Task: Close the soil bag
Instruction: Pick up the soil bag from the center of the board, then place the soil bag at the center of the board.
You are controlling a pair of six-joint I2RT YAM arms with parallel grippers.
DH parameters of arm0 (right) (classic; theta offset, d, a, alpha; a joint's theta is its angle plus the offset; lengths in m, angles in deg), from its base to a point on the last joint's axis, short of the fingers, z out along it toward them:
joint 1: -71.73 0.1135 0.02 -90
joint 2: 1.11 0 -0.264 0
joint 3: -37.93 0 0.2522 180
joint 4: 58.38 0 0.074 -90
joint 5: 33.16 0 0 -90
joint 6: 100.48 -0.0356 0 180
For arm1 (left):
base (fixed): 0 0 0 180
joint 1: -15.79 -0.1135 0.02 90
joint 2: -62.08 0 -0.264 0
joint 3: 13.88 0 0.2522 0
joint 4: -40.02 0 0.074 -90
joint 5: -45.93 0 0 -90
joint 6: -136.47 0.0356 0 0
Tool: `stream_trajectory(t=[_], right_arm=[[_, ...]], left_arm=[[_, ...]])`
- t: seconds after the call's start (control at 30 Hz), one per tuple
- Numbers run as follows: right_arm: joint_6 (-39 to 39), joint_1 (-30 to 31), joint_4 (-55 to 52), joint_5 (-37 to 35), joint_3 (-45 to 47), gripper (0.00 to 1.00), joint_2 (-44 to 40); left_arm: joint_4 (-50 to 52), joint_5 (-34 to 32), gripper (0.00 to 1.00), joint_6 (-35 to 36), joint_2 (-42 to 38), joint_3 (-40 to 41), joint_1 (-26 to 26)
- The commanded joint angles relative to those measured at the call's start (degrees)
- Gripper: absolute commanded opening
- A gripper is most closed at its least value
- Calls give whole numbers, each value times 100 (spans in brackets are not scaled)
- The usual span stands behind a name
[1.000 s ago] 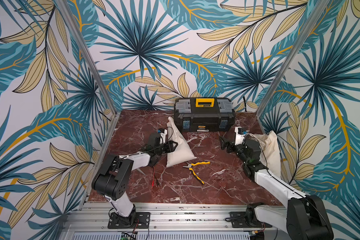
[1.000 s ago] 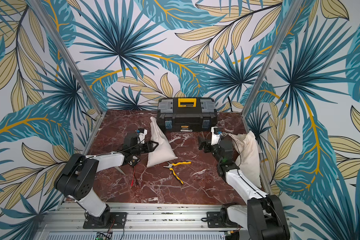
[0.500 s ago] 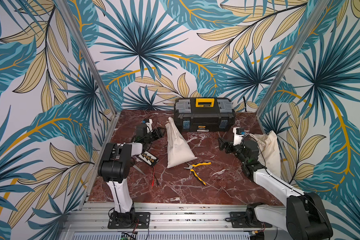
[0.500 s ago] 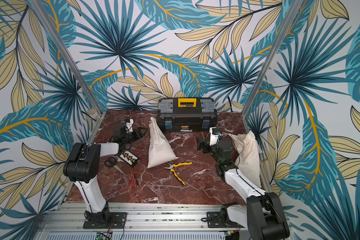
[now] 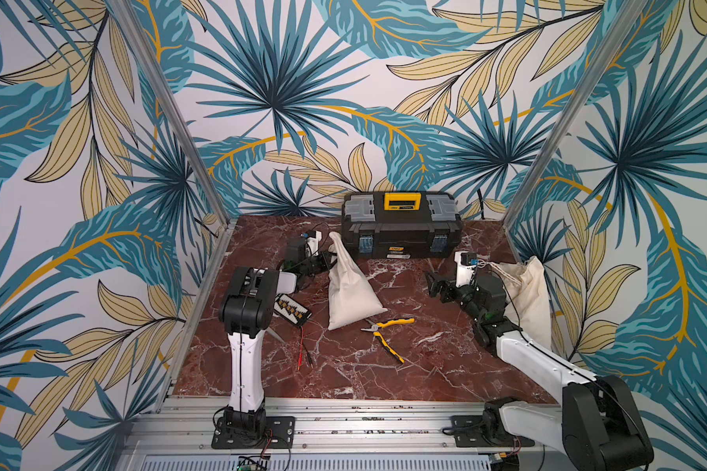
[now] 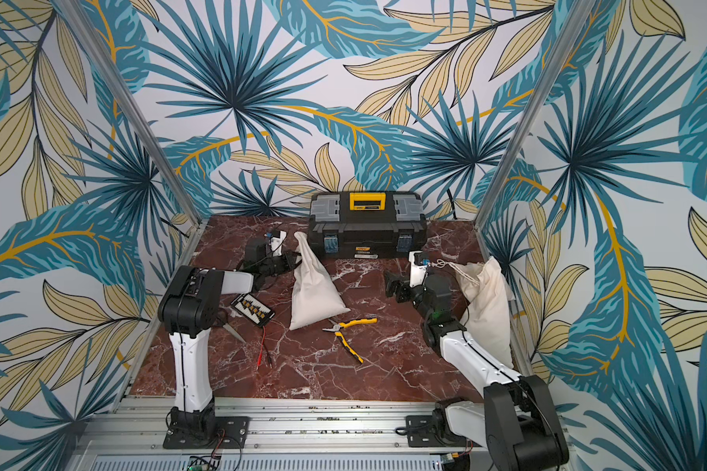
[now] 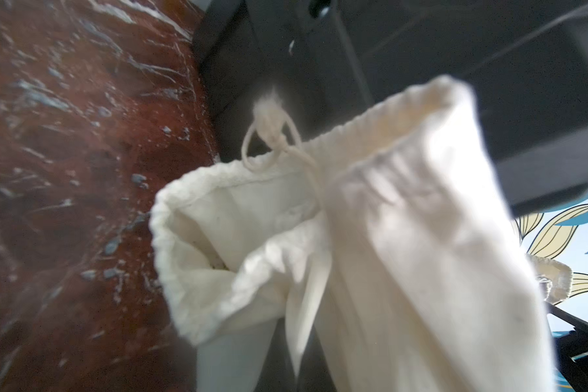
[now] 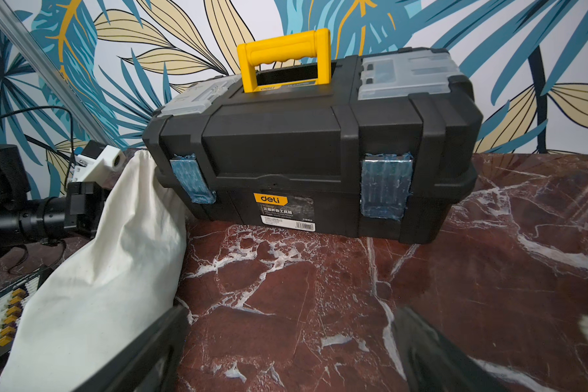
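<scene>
Soil bag (image 5: 350, 285) (image 6: 313, 285) is standing on the marble table (image 5: 343, 375), its top leaning against the front left corner of the black toolbox (image 5: 401, 228).

My left gripper (image 5: 322, 261) (image 6: 290, 259) is pressing in at the bag's neck from the left, touching the cloth. Its jaws are sitting fully closed. Whether they are pinching cloth or cord, I cannot tell.

In the left wrist view the bag (image 7: 387, 237) is filling the frame, with its mouth gaping and the knotted drawstring (image 7: 272, 135) hanging loose at the rim.

My left arm is rising upright from its base, forearm reaching level toward the bag. My right gripper (image 5: 435, 285) (image 8: 291, 315) is hovering well apart to the bag's right, jaws spread wide, gripping nothing.

A second ago my left gripper was at the bag's middle. Half a second ago it was drawn back clear of the bag. The right arm is staying put.
</scene>
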Motion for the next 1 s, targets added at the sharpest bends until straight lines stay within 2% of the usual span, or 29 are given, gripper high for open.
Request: stream_trajectory(t=[0.0, 0.1, 0.17, 0.27, 0.47, 0.6, 0.8, 0.97], right_arm=[[71, 56, -176, -90, 4, 99, -281], [39, 93, -242, -51, -49, 99, -522], [72, 134, -224, 6, -98, 99, -662], [215, 165, -440, 68, -373, 99, -732], [401, 344, -580, 550, -911, 99, -742], [485, 559, -620, 966, -1140, 98, -572], [891, 1118, -769, 1359, -1303, 89, -230], [1175, 1522, -1291, 798, -1533, 84, -84]], left_arm=[[-138, 131, 0, 567, -1139, 209, -112], [671, 22, 0, 1386, -2182, 238, -11], [1568, -379, 0, 2073, -2747, 90, 123], [2490, -606, 0, 2923, -3379, -243, 388], [2905, -310, 0, 3944, -3921, -91, 833], [2974, -353, 0, 4330, -3944, 227, 1190], [2613, -588, 0, 4272, -3818, 774, 1565], [2364, -700, 0, 4140, -3699, 969, 1817]])
